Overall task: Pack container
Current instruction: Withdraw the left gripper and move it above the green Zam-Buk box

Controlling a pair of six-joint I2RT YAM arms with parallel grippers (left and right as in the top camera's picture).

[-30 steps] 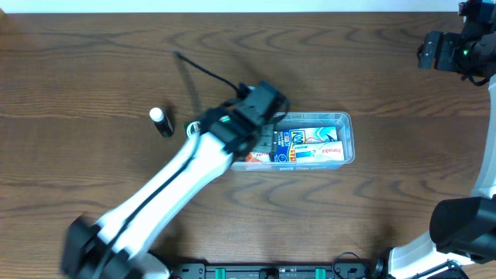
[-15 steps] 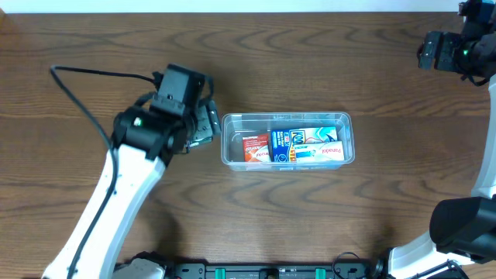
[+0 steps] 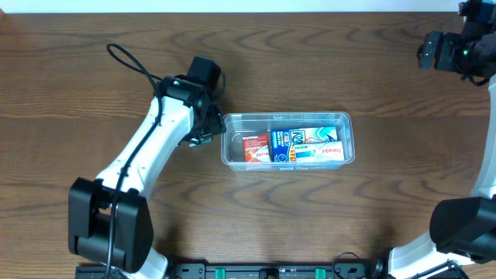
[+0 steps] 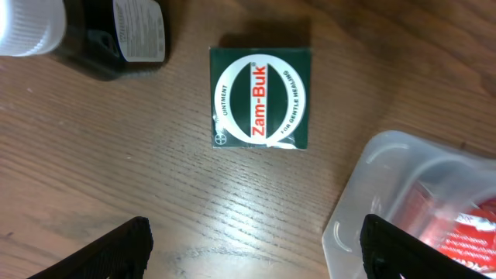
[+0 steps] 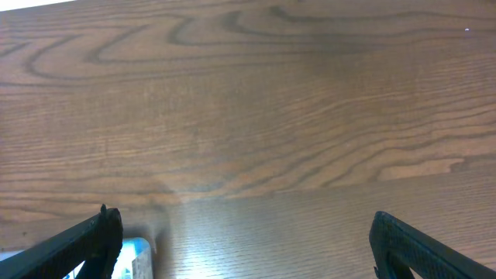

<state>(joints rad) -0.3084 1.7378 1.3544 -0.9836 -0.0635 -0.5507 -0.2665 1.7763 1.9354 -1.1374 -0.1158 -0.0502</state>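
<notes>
**A:** Overhead first: where's the container (image 3: 347,117)?

**B:** Mid-table. Three boxes (image 3: 287,145) lie flat inside it, with a small gap at its left end. The left gripper (image 3: 203,130) hangs just left of the container, I'd guess because more has to go in.

**A:** And the left wrist view?

**B:** The jaws are spread and pinch nothing. A green Zam-Buk box (image 4: 261,98) lies flat on the table (image 4: 194,201), near the container's corner but apart from it. A dark bottle (image 4: 116,39) lies to its left. I judge the spread is there to straddle the Zam-Buk box, the likely next pick.

**A:** Right wrist?

**B:** The right gripper (image 5: 244,232) is spread wide and empty over bare wood. It sits far right, probably parked out of the way.
</notes>
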